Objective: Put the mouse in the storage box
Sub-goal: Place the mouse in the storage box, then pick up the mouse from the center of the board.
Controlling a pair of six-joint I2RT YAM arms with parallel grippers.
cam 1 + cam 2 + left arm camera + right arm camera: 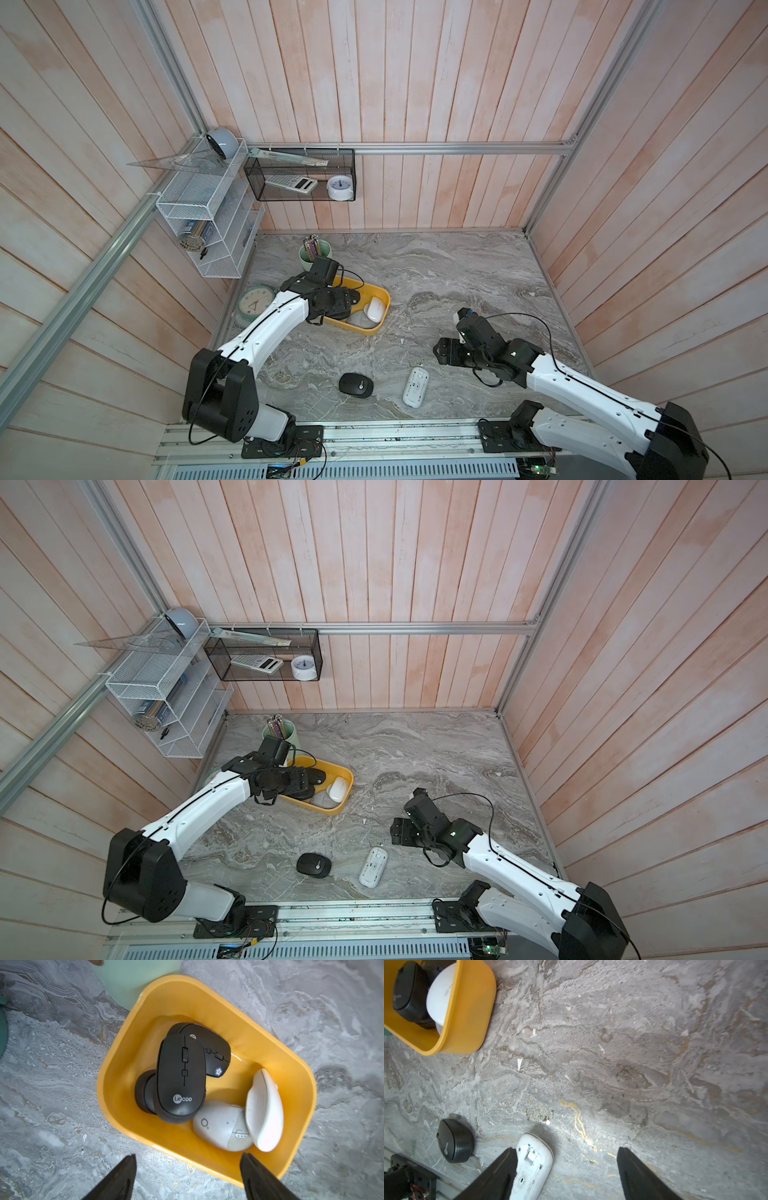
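The shallow mustard-yellow plastic storage box stands on the grey marble-patterned tabletop.

Contents of the box:
- A matte black Lecoo-branded mouse lies partly on top of a second black mouse with a flower sticker.
- A speckled off-white oval mouse lies beside them.
- A smooth white mouse is tilted on its side and touches the off-white mouse.

The left gripper is above the box, jaws spread wide and holding nothing.

Outside the box, well apart from it toward the arm bases, a black oval mouse and a white elongated mouse lie on the tabletop. The white elongated mouse is underside up.

The right gripper is well apart from the box and near the white elongated mouse. Its jaws are spread wide and grasp nothing. One finger partly hides that mouse in the right wrist view.
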